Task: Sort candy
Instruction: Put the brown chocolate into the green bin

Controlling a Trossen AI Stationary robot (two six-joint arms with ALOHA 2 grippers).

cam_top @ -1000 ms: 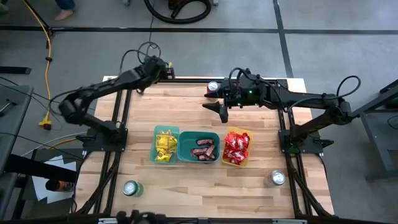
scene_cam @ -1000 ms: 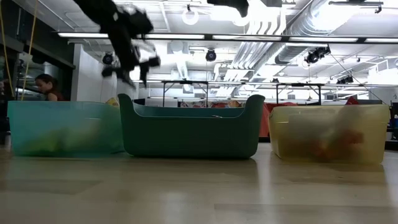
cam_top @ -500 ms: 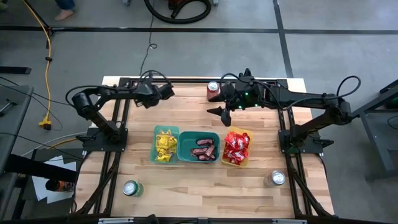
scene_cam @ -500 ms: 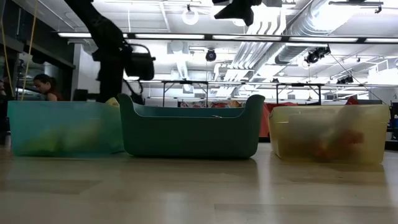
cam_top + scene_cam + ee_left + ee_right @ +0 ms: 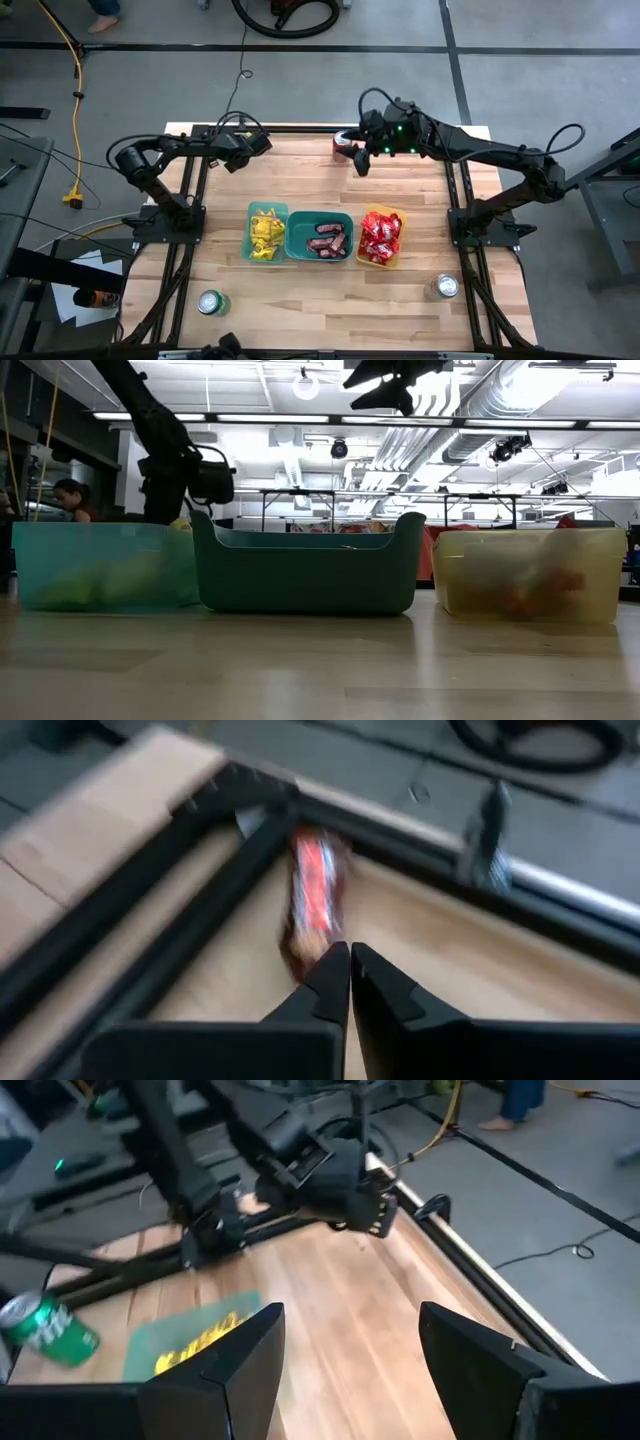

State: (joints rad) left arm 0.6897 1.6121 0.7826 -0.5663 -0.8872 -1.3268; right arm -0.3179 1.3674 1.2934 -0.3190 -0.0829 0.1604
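A brown bar of candy with a red and white label lies on the wood in the table's far left corner, against the black frame. My left gripper slants down at it, fingers shut. My right gripper hangs open high over the far middle of the table, beside a red can. Sorted candy lies in three bins: yellow packets, brown bars and red packets. My left gripper's shut fingertips come slanting down onto the bar's near end, in line with the bar. The bar lies flat on the table. Whether the wrapper is caught between the fingers, I cannot tell.
The light teal, dark teal and yellow bins stand in a row at mid-table. A green can stands near left and a silver can near right. The black frame rail borders the corner.
My left gripper has come down from high beyond the far edge into the table's far left corner, tipping and rolling as it sank. My right gripper has swung a little toward the far edge, nearer the red can, still open.
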